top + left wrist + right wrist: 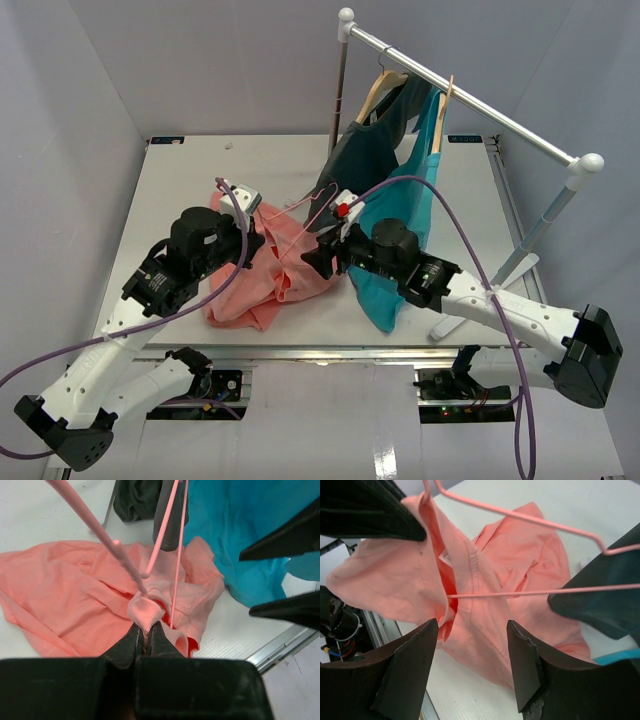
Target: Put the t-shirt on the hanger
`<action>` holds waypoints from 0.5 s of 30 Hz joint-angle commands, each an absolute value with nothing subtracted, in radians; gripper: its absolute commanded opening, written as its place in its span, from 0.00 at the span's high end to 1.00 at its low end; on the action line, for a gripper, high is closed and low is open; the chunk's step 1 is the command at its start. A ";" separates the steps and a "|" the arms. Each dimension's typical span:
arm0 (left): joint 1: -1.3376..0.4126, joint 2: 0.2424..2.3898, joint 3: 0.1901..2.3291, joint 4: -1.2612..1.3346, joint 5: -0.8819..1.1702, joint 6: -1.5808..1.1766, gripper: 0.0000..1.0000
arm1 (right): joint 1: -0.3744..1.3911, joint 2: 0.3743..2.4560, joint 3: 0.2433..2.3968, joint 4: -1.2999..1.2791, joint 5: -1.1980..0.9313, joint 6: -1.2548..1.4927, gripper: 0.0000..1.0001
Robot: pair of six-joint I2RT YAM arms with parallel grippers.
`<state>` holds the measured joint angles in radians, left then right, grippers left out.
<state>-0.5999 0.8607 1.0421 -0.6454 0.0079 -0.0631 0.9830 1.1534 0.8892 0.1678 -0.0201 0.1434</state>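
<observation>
The salmon t-shirt (255, 285) lies bunched on the white table (180, 180), left of centre. My left gripper (260, 242) is shut on its ribbed collar (146, 611) and holds it lifted. The thin pale-pink hanger (312, 205) slants above the shirt, and one of its arms runs into the collar opening (120, 552). Its rods also cross the right wrist view (530, 521). My right gripper (320, 256) is open and empty just right of the shirt, above its cloth (505, 555), with the hanger's lower rod (520, 593) just beyond its fingertips. My left gripper also grips the hanger's end through the collar cloth.
A clothes rail (470, 95) crosses the back right on two posts. A teal shirt (395, 285) and a dark grey shirt (360, 155) hang from it on wooden hangers, close behind my right gripper. The table's near edge (330, 345) is just below the t-shirt.
</observation>
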 commanded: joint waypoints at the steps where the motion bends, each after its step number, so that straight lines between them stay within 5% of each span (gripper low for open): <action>1: -0.603 0.829 1.031 -0.635 -0.060 -0.129 1.00 | 1.050 1.202 0.951 0.233 0.079 0.143 0.36; 15: -0.603 0.798 1.023 -0.621 -0.060 -0.158 1.00 | 1.188 1.367 0.909 0.396 0.393 0.195 0.44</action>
